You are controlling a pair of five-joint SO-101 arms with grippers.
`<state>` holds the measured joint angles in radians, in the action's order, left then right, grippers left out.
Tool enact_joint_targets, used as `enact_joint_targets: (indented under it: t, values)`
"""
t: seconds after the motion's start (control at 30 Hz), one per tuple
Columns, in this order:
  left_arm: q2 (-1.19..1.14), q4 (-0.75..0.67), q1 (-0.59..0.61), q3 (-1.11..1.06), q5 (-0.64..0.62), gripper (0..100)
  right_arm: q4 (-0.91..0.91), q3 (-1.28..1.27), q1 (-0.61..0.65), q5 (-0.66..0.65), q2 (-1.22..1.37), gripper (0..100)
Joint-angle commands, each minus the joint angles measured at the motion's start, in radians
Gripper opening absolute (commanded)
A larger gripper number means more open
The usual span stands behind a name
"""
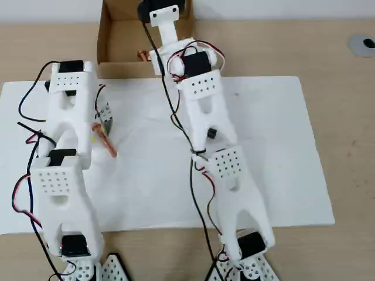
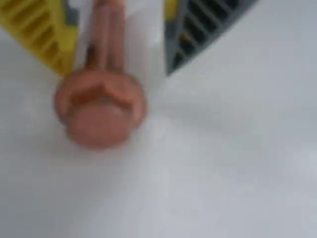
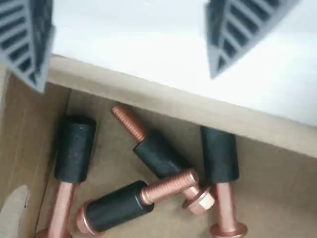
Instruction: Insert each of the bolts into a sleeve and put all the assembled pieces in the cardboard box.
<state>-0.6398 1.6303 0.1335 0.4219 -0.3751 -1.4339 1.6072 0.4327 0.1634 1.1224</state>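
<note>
On the white sheet [image 1: 263, 152] covering the wooden desk [image 1: 345, 117], seen from above, the left gripper [image 1: 101, 124] holds a copper flanged bolt [image 1: 106, 141] at a tilt. Its wrist view has the bolt's shank clamped between yellow and grey fingers. The right gripper [image 3: 131, 34] gapes wide above the brown cardboard box [image 3: 148, 94], where four bolts lie in black cylindrical sleeves [image 3: 74, 148].
</note>
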Motion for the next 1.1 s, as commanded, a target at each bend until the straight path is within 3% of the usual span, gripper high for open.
enact_joint_targets:
  t: [0.0,0.27,0.33,0.4,0.57,0.73,1.07]
  values:
    - [0.07,-0.08,0.012,-0.029,-0.035,14,0.002,0.058,0.005,-0.006,-0.102,25.3]
    - [0.07,-0.259,0.012,-0.199,-0.035,13,0.002,0.058,0.005,-0.005,-0.102,25.3]
    - [0.07,-0.295,0.012,-0.227,-0.037,8,0.002,0.058,0.005,-0.005,-0.102,25.3]
    - [0.07,-0.304,0.014,-0.232,-0.037,0,0.002,0.058,0.005,-0.005,-0.102,25.3]
    - [0.081,-0.295,0.02,-0.195,-0.035,1,0.002,0.058,0.005,-0.005,-0.102,25.3]
    - [0.081,-0.163,0.072,0.032,-0.021,1,0.002,0.058,0.005,-0.005,-0.102,25.3]
    - [0.079,0.126,0.166,0.646,0.155,1,0.002,0.058,0.005,-0.005,-0.108,25.3]
